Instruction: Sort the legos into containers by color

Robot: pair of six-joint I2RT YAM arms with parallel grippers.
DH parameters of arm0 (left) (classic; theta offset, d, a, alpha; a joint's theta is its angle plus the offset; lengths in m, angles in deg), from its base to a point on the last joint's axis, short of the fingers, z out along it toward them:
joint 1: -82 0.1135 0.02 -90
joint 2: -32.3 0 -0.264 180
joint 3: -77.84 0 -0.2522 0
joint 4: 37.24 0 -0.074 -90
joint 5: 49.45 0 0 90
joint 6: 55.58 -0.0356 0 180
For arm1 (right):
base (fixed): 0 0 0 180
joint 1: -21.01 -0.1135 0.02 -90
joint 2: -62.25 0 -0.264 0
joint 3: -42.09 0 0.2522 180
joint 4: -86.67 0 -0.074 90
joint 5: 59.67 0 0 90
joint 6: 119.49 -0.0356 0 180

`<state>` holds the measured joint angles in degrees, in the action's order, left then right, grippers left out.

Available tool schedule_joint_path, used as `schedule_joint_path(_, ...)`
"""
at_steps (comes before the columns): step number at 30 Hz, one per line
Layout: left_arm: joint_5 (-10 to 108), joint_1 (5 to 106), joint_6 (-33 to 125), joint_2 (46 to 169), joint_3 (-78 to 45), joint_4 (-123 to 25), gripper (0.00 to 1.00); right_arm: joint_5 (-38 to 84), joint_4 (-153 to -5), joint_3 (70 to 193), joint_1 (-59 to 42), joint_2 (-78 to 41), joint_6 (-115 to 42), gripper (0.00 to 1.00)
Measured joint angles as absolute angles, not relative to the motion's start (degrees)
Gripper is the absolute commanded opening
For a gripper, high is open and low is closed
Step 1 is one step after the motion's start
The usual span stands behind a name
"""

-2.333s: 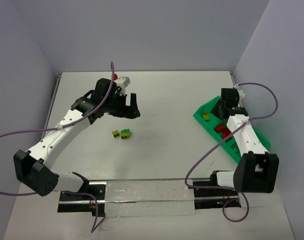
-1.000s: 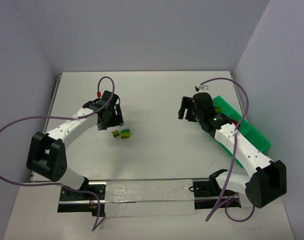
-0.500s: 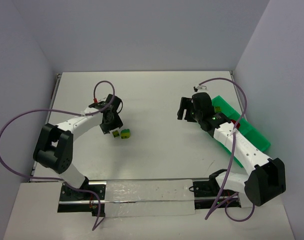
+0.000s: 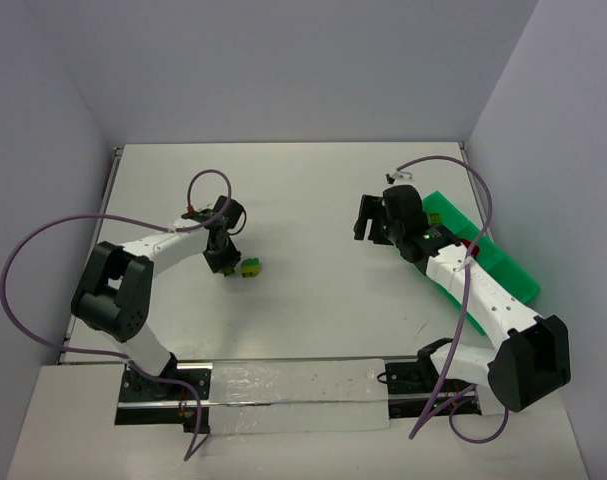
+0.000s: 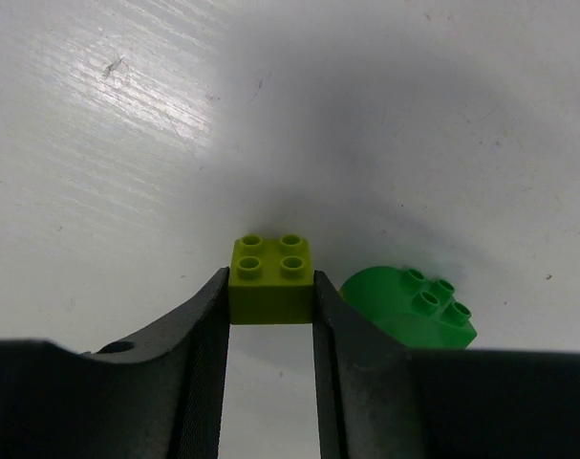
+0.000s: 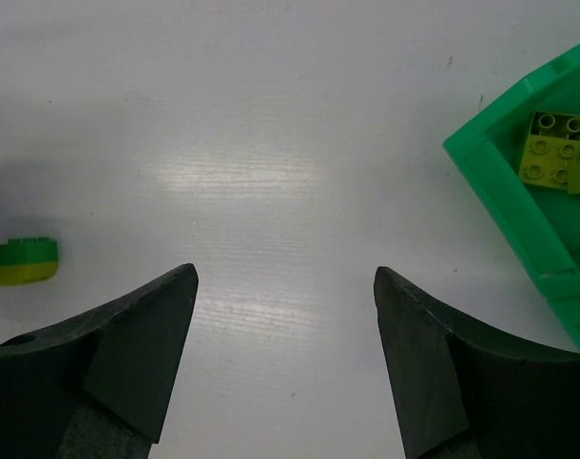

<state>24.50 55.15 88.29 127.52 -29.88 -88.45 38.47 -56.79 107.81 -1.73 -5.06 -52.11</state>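
Note:
A yellow-green lego (image 5: 270,277) sits on the white table, pinched between the fingers of my left gripper (image 5: 270,292), which is shut on its two sides. A rounded green lego (image 5: 412,308) lies just to its right, beside the right finger. From above, the left gripper (image 4: 225,260) covers the held brick, with the green lego (image 4: 251,267) next to it. My right gripper (image 6: 285,277) hangs open and empty over bare table, left of the green tray (image 6: 504,196). A yellow-green brick (image 6: 553,147) lies in the tray's end compartment.
The tray (image 4: 505,268) runs diagonally along the right edge, with the right arm stretched over it and a bit of red (image 4: 470,243) showing inside. A two-colour brick (image 6: 22,261) appears far left in the right wrist view. Walls enclose the table.
My left gripper came down around the yellow-green lego and closed on it. The right gripper moved from the tray toward the middle earlier and has since held still, open.

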Motion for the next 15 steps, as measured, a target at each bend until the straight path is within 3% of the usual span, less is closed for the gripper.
schedule_joint_path(6, 23.38, 54.21, 85.36, 125.49, -26.45, -90.90, 0.00, 38.54, -56.76, 107.81, -1.73, -5.06, -52.15, 0.82)
schedule_joint_path(11, 24.03, 48.67, 80.29, 124.79, -16.11, -90.63, 0.00, 39.93, -56.51, 107.82, -1.73, -4.87, -52.21, 0.82)
schedule_joint_path(15, 25.86, 42.15, 77.87, 131.09, -5.55, -91.08, 0.00, 42.24, -55.43, 107.84, -1.73, -3.36, -52.42, 0.82)
